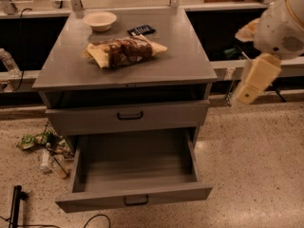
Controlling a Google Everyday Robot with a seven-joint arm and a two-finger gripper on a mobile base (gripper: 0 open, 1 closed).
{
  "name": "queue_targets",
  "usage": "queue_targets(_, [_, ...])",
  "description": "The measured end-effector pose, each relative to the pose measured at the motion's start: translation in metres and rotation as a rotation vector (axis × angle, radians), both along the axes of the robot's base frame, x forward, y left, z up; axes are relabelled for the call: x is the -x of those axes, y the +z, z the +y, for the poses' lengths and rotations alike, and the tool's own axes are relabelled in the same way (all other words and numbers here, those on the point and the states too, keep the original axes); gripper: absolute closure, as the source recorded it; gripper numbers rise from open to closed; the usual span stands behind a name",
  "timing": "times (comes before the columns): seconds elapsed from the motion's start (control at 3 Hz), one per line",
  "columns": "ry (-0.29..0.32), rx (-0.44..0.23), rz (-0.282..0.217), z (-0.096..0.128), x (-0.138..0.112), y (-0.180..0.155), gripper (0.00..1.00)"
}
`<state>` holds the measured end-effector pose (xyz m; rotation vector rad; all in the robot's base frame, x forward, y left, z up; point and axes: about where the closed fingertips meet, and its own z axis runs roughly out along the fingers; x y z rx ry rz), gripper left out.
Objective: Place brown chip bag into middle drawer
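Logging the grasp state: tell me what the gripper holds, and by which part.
Nothing is held. The brown chip bag lies free on the cabinet top; the gripper hangs to the right of the cabinet, apart from it.

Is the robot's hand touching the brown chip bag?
Apart. The camera view shows the gripper hanging right of the cabinet, past its edge, while the brown chip bag lies on the top, a wide gap between them.
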<state>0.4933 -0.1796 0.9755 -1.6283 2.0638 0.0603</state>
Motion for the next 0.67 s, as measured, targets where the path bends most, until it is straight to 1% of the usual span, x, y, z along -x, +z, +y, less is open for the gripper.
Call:
queue_targets(0.33, [0.032,-0.150,-0.086,0.039,-0.046,0.002,0.00])
queue_targets(0.67, [0.054,-0.242,-0.179,0.081,-0.090,0.002,0.00])
